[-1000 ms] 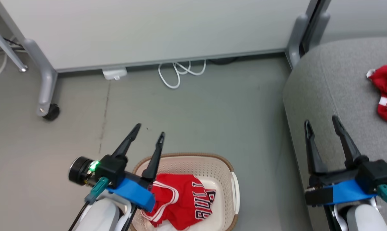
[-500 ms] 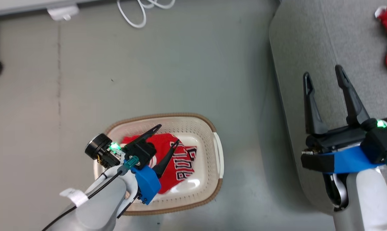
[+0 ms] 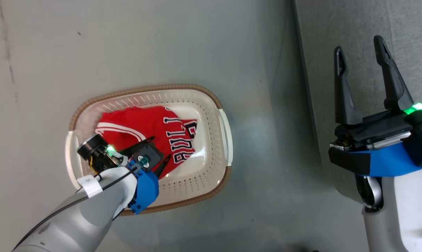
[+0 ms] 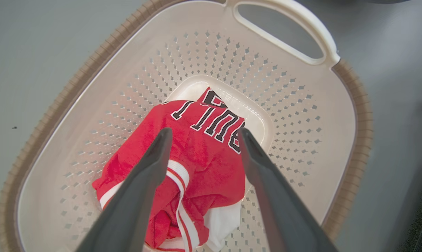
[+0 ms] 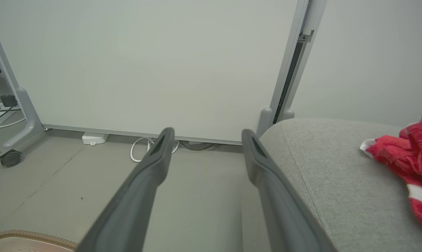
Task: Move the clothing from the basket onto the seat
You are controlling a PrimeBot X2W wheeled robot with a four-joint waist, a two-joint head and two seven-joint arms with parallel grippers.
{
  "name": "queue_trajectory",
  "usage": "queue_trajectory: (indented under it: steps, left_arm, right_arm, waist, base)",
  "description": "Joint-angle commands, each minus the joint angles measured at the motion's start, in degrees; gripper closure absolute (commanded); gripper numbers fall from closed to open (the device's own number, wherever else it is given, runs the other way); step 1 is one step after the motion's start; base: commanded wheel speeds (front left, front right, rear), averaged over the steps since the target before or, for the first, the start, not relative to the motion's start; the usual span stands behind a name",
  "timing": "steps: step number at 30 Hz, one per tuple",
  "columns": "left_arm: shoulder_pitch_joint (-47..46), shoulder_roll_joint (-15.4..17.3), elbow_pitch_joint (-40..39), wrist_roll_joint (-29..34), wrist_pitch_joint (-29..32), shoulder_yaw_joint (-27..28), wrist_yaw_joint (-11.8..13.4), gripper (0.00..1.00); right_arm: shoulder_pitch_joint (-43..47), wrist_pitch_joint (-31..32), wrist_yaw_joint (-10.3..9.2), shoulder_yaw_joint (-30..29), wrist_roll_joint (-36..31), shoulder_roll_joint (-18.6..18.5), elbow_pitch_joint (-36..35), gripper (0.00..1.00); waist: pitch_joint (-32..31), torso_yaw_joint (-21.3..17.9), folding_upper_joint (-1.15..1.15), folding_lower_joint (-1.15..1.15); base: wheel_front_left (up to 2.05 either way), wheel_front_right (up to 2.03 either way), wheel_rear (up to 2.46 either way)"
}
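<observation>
Head camera: the left gripper (image 3: 160, 148), jaws spread, hangs inside the basket (image 3: 182, 86) over a red jersey (image 3: 140, 122) while the right gripper (image 3: 359, 43) stands open above the seat (image 3: 319, 28); left wrist camera: the jersey lies between its open jaws; right wrist camera: a second red garment (image 5: 407, 154) rests on the seat to that gripper's right.

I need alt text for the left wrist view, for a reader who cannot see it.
The open left end effector points at a crumpled red basketball garment lying in a cream perforated plastic basket on a grey floor.
</observation>
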Motion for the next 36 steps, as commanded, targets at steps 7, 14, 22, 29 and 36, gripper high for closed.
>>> queue_trajectory:
  steps: [7, 14, 22, 29, 36]
  left_arm:
    - [-3.9, 0.2, 5.5, -1.1, 5.6, -1.0, 0.0, 0.0]
    - [-6.8, -0.2, 9.3, 1.9, 10.5, -1.1, 0.0, 0.0]
    - [-10.2, -0.2, 11.7, 2.5, 12.2, -1.1, 0.0, 0.0]
    - [-12.3, -0.7, 12.7, 2.3, 11.9, -1.1, 0.0, 0.0]
    - [-12.8, -0.8, 13.3, 3.6, 12.3, -1.1, 0.0, 0.29]
  right_arm:
    - [-2.1, 0.0, 0.02, 0.2, -0.6, 0.1, -2.5, 0.0]
    - [-2.8, 0.0, 0.01, 0.3, -0.7, 0.1, -4.0, 0.0]
    - [-3.2, 0.0, 0.01, 0.6, -0.9, 0.1, -6.3, 0.0]
    - [-2.6, 0.0, 0.02, 0.7, -1.0, 0.1, -8.4, 0.0]
    - [-2.6, 0.0, 0.01, 1.0, -1.0, 0.1, -9.7, 0.0]
  waist:
    - [7.7, -1.4, 0.0, -0.01]
    - [11.6, -1.4, 0.0, -0.01]
    - [16.3, -2.1, 0.0, -0.01]
    - [19.2, -2.6, 0.0, -0.01]
    - [20.4, -3.2, 0.0, -0.01]
  base:
    - [0.0, 0.0, 0.0]
    - [0.0, 0.0, 0.0]
    - [0.0, 0.0, 0.0]
    - [0.0, 0.0, 0.0]
    - [0.0, 0.0, 0.0]
